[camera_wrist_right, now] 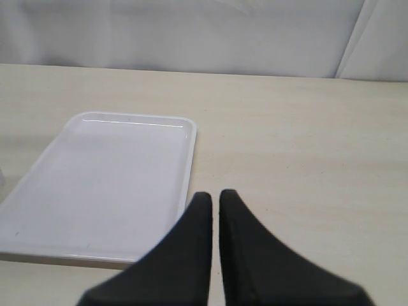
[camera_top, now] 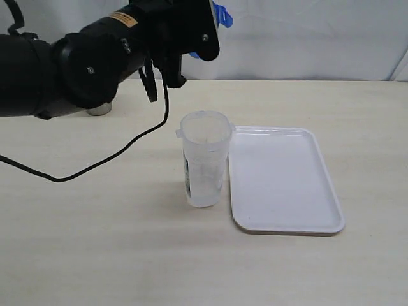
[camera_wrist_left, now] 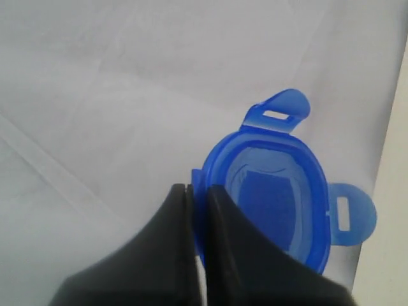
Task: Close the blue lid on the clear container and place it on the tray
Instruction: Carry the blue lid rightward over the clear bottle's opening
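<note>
A pale wooden table (camera_top: 95,255) fills the scene, closed off at the back by a white cloth backdrop (camera_top: 306,38). The nearest stretch of tabletop is bare wood from side to side, and more bare wood runs to the right of the tray (camera_top: 284,185).

Mid-table, the container (camera_top: 204,159) stands upright with its mouth open, just beside the tray's left rim; whether the two touch cannot be told. The tray lies flat with its long sides running away from the camera, its white floor bare and its rim well in from the table's edges. A black cable (camera_top: 95,166) hangs from the left arm (camera_top: 76,57) and loops across the wood to the left of the container, apart from it.

Farther back and higher, the left arm reaches in from the left side, its wrist raised above the table behind the container. The left gripper (camera_wrist_left: 196,190) is clamped on the lid (camera_wrist_left: 274,191), pinching its edge between closed fingers; the lid hangs in the air against the backdrop, hollow side to the wrist camera, with two flaps spread outward.

The right gripper (camera_wrist_right: 215,196) shows only in its own wrist view, fingers pressed together on nothing, raised well above table height and well short of the tray.
</note>
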{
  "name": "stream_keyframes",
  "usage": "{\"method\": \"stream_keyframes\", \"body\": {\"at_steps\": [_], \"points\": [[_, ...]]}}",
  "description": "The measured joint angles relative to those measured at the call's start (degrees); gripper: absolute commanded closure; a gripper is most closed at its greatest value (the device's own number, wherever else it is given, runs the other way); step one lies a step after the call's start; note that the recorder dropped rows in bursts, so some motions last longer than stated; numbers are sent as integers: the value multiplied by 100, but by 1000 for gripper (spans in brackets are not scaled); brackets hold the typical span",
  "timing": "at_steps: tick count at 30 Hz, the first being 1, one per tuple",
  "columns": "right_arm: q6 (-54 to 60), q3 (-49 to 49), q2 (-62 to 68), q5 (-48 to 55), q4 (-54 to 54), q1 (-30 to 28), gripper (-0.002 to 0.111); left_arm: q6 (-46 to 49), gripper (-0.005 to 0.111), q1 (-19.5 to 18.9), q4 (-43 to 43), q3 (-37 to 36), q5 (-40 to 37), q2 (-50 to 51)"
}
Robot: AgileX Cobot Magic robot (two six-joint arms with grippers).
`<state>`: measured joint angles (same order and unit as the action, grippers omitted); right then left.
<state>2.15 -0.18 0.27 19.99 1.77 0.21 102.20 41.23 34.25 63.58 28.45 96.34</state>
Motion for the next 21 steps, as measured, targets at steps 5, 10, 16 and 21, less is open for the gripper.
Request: {"method": "stream_keyframes", "body": {"at_steps": [5,10,16,21], "points": [[0,0,0,0,0,0,104,12,107,95,-82,0,66,186],[0,0,0,0,0,0,104,23,107,253,-421,0,74,277],[0,0,0,0,0,0,104,23,107,268,-460,0,-65,372],[0,0,0,0,0,0,104,34,107,398,-404,-64,-137,372]]}}
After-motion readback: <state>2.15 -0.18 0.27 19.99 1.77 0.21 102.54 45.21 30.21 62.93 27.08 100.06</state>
